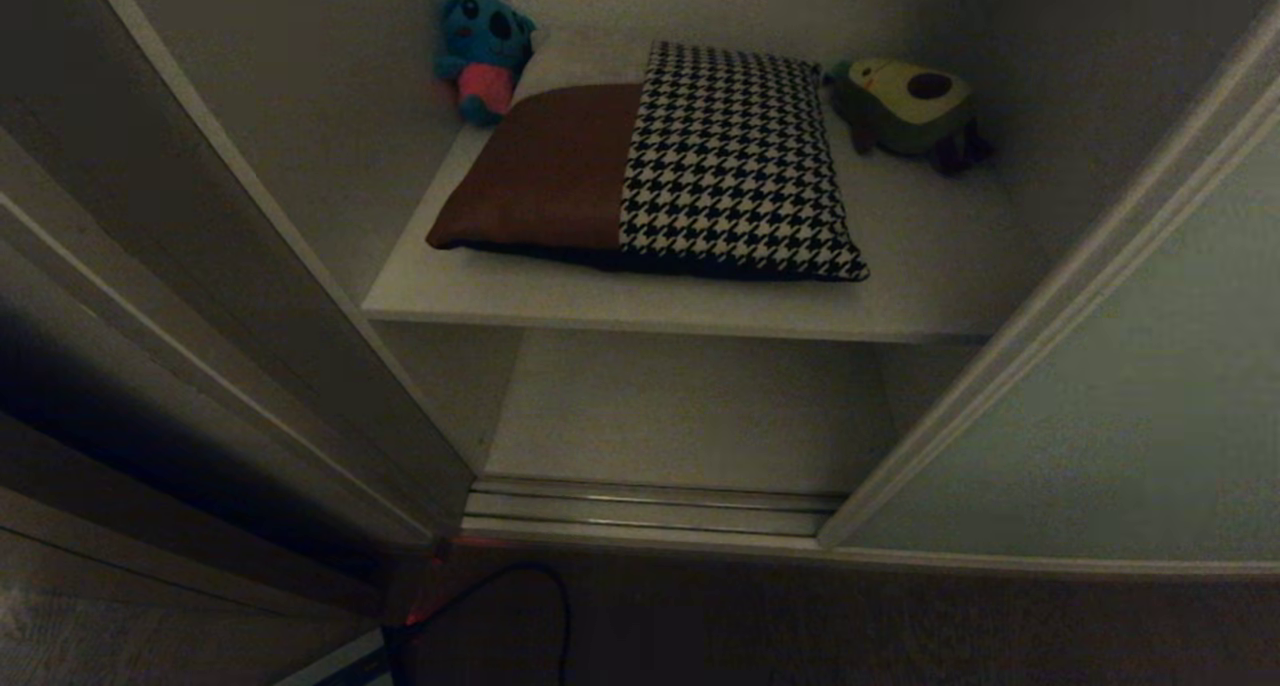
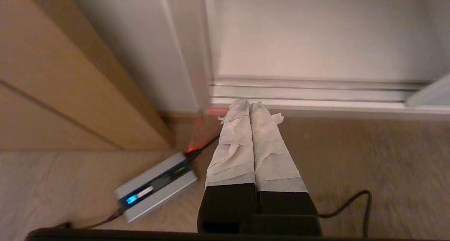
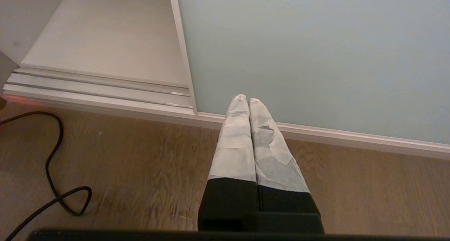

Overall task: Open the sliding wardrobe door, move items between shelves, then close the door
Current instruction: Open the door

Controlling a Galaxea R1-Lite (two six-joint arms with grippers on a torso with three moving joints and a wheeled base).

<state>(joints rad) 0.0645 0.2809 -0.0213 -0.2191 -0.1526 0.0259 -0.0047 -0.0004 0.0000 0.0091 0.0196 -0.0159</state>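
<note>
The sliding wardrobe door (image 1: 1130, 396), a smooth matte grey-green panel with a thin off-white rim, stands at about 3 o'clock in the head view, slid aside so the wardrobe interior is exposed. On the upper white shelf (image 1: 930, 266), a flat smooth board, lies the cushion (image 1: 660, 166): a soft square with a brown leathery panel and a black-and-white houndstooth panel, its front edge close to the shelf lip. A blue plush toy (image 1: 483, 54) sits at its 11 o'clock in the back corner, and an avocado plush (image 1: 908, 106) at its 2 o'clock, both near it. The lower shelf (image 1: 680, 416) is bare, behind the ridged metal door track (image 1: 650, 511). The left end effector (image 2: 249, 107), its tape-wrapped fingers pressed together and holding nothing, hangs over the wood-grain floor (image 2: 369, 156) near the track, beside a silver box with a blue light (image 2: 156, 186). The right end effector (image 3: 246, 101), fingers likewise pressed together, points at the door's lower rim; a black cable (image 3: 52, 163) loops on the floor.
</note>
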